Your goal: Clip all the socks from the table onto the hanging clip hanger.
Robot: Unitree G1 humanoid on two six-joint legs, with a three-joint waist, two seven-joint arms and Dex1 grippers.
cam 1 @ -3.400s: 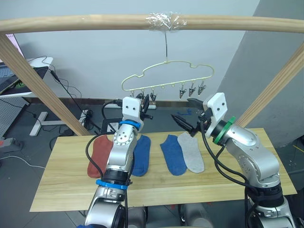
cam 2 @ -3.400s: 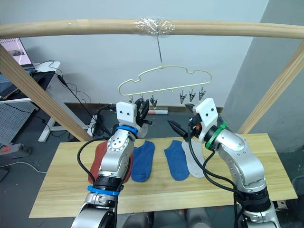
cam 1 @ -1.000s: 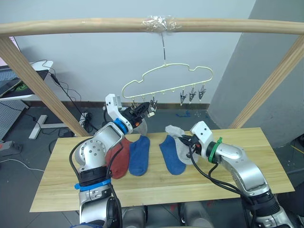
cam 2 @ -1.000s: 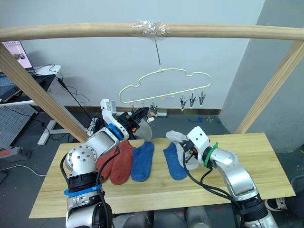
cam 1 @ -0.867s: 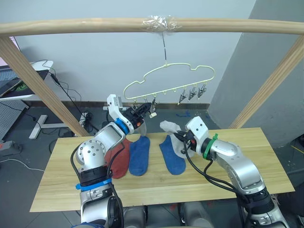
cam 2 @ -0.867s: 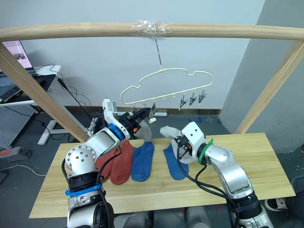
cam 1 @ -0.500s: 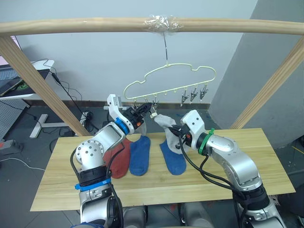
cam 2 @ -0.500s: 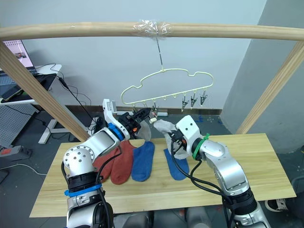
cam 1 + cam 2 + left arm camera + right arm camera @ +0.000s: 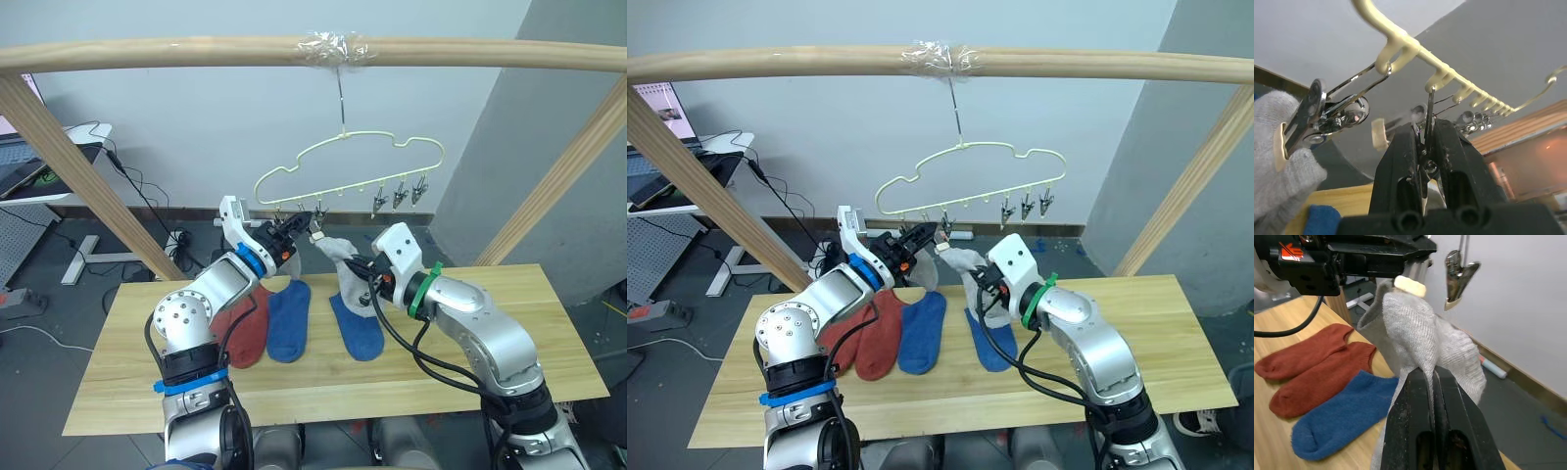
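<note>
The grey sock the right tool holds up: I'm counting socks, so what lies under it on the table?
Under the grey sock, a blue sock lies on the table, its upper end covered. Anything behind the right tool is hidden.

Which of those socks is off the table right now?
The grey sock, pinched in the right hand and lifted toward the clips. The two red socks and two blue socks lie flat on the table.
</note>
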